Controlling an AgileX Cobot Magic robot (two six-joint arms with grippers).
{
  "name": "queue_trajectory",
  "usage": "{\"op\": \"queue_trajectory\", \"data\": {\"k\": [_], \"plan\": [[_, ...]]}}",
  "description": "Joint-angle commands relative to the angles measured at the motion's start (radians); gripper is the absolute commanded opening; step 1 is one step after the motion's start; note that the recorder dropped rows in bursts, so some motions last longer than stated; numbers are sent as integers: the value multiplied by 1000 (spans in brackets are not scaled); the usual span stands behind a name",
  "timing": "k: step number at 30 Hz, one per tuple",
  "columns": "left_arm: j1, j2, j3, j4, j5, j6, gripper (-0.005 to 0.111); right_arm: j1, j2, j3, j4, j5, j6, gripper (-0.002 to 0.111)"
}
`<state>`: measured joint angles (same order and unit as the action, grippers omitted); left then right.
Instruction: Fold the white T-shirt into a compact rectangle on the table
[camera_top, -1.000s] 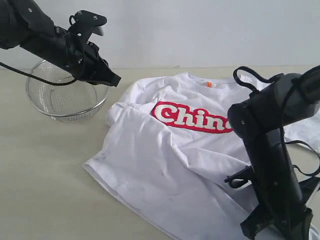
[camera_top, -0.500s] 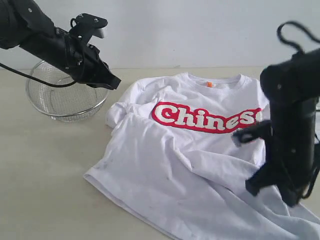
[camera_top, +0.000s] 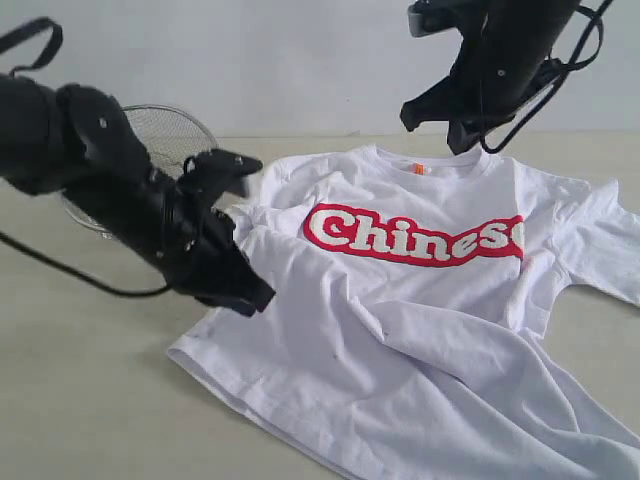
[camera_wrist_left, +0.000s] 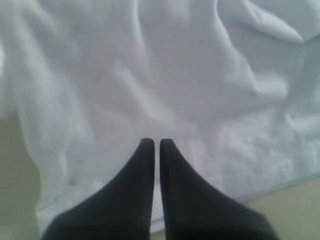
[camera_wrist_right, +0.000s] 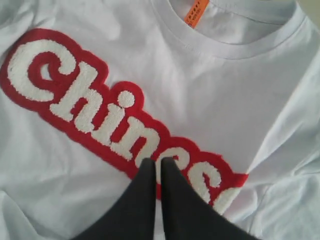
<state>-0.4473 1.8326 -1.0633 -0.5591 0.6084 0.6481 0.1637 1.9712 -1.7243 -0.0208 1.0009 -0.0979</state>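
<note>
Right pincer (camera_wrist_right: 154, 162) risen, white T-shirt (camera_top: 400, 330) lies rumpled.

T-shirt (camera_top: 400, 330) on table (camera_top: 80, 400), right of basket (camera_top: 168, 126)

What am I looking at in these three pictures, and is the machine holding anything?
This is a robot with two black arms, each ending in a two-fingered pincer. The wide picture comes from a camera standing off the arms; the other two come from a camera on each wrist, looking past the fingers. On the pale table lies a white T-shirt, spread out and wrinkled, with red lettering and an orange neck tag. A wire-mesh basket stands behind the left arm. The left pincer is shut over plain cloth near the shirt's edge; the right pincer is shut above the lettering. Neither holds anything.
</note>
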Motion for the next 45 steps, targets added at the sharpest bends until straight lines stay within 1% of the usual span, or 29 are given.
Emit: {"op": "queue_trajectory", "data": {"k": [1, 2, 6, 13, 18, 25, 30, 37, 40, 45], "plan": [[-31, -37, 126, -30, -145, -51, 5, -18, 143, -175, 57, 109, -70, 0], [-31, -35, 154, -30, -174, -51, 5, -15, 181, -215, 90, 121, -78, 0], [-31, -29, 175, -29, -178, -51, 5, -15, 300, -292, 123, 136, -98, 0], [-29, 8, 175, -27, -189, -58, 5, -15, 356, -310, 199, 139, -103, 0], [-29, 58, 175, -27, -152, -72, 5, -15, 356, -312, 197, 133, -128, 0], [-31, 63, 182, -27, -79, -93, 5, -15, 356, -312, 197, 115, -149, 0], [-42, 40, 269, -38, -80, -106, 5, -15, 356, -312, 195, 102, -153, 0], [-42, -42, 443, -97, -81, -103, 5, -15, 356, -312, 193, 109, -152, 0], [-42, -89, 493, -167, -48, -65, 5, -15, 367, -312, 193, 127, -152, 0], [-42, -167, 575, -354, -11, 61, 5, -15, 405, -312, 193, 151, -152, 0]]}}
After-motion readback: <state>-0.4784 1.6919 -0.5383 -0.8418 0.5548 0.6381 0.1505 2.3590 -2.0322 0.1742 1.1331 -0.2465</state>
